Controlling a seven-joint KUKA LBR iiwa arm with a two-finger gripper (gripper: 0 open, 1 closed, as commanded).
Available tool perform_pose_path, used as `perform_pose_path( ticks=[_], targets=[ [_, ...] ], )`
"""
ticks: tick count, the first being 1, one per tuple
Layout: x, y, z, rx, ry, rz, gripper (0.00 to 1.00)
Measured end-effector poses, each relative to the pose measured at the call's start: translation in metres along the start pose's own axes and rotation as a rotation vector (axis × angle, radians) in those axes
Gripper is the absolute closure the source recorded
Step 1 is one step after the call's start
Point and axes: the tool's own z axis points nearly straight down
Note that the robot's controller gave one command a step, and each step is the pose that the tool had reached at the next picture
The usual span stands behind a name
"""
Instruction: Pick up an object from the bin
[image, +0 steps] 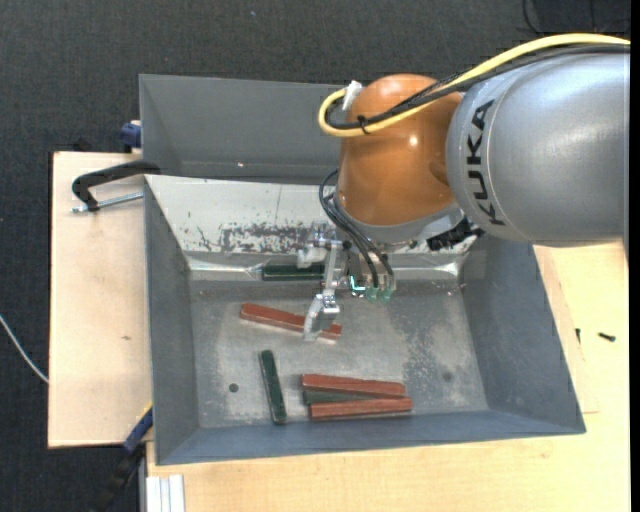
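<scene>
The gripper (322, 322) is low over the right end of a flat red-brown bar (274, 316), which lies mid-floor in the grey metal bin (170, 330) and stretches left from it. Whether the gripper is released or clenched cannot be told. A dark green bar (272, 386) lies nearer the front.

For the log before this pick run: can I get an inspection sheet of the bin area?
Surface: grey bin, floor speckled, far wall scuffed.
Job's things: middle red bar, tilted; red pair near the front; front green bar; far green bar at the far wall.
Clutter: dark speck.
Grippers: hand over the middle red bar's right end; contact unclear.
Cables: yellow cable looped along the arm.
Surroundings: dark floor.
</scene>
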Motion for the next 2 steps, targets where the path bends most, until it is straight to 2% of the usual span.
perform_pose_path(
  ticks=[1, 2],
  targets=[
    [-0.002, -0.001, -0.004, -0.001, -0.008, 0.002, 0.00],
    [-0.009, -0.006, 0.037, -0.003, -0.016, -0.003, 0.00]
  ],
)
